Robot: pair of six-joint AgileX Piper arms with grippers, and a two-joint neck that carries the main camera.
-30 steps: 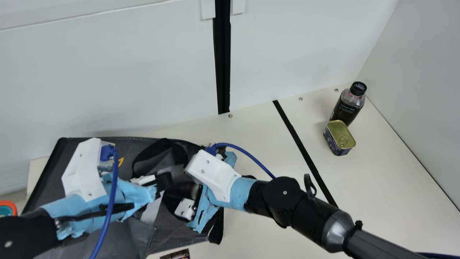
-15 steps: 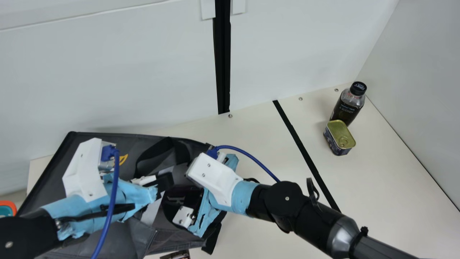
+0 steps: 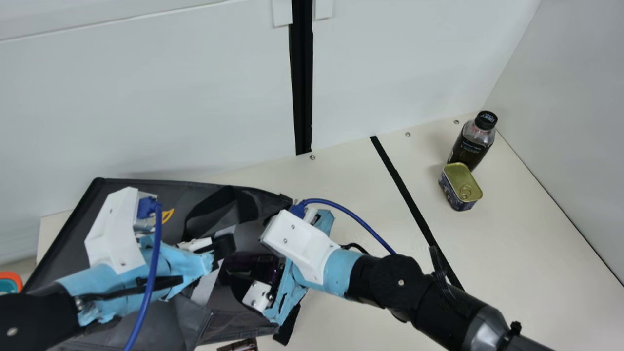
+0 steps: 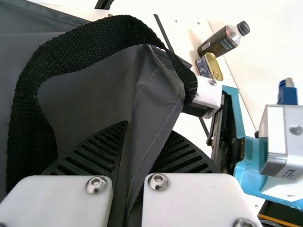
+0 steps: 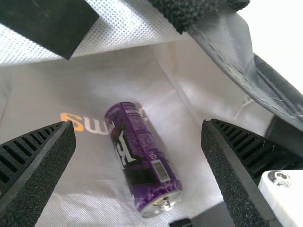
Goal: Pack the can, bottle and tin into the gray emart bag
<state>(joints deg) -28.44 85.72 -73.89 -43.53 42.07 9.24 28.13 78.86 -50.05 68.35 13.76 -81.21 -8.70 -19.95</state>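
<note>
Right wrist view: purple can lying inside bag.

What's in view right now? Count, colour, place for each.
can: 1, purple, lying inside the bag
bag: 1, gray with a pale lining, on the table's left part
straps: at least 2, black, on the bag
bottle: 1, dark with black cap, far right of the table
tin: 1, gold lid and dark sides, just in front of the bottle
rimmed item: 1, orange and teal, main view's left edge
table: 1, cream
tape: 1 strip, black, across the table
walls: white, behind and right
left gripper: 1, black fingers, pinching the bag's fabric
right gripper: 1, black fingers, open over the can
</note>
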